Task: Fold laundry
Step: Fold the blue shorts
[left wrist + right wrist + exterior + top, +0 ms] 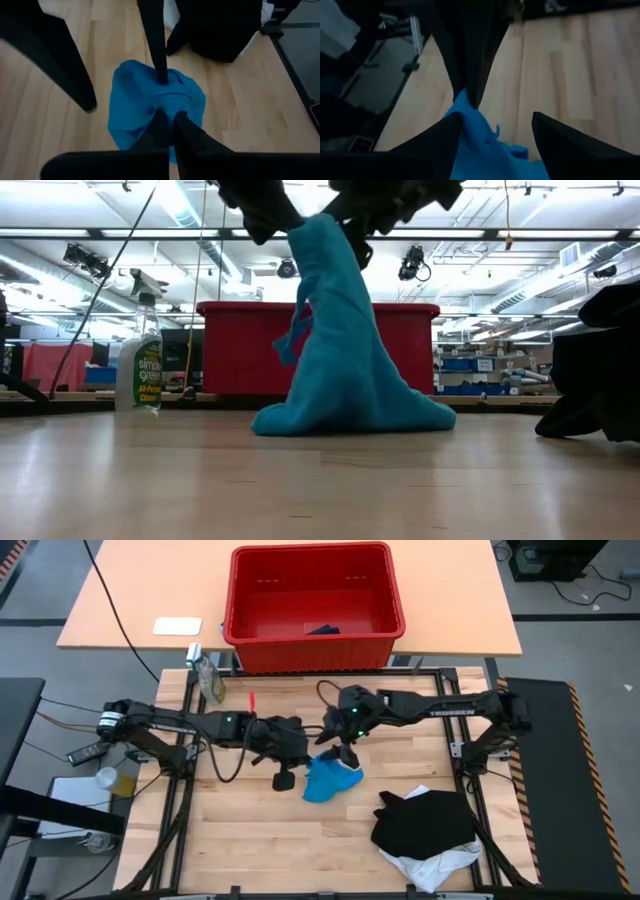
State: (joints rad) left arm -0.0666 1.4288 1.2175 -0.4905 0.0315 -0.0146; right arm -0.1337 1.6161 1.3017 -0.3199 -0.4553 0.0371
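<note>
From above, the blue garment [331, 781] just looks like a lump mid-table between both grippers. The low view shows it's pulled up into a tall peak with its base on the wood. The left gripper [170, 117] is pinched tight on the blue cloth; the right gripper [495, 130] has its fingers spread wide around it. The black garment [425, 821] lies on the white one [435, 864] near the right-hand corner.
</note>
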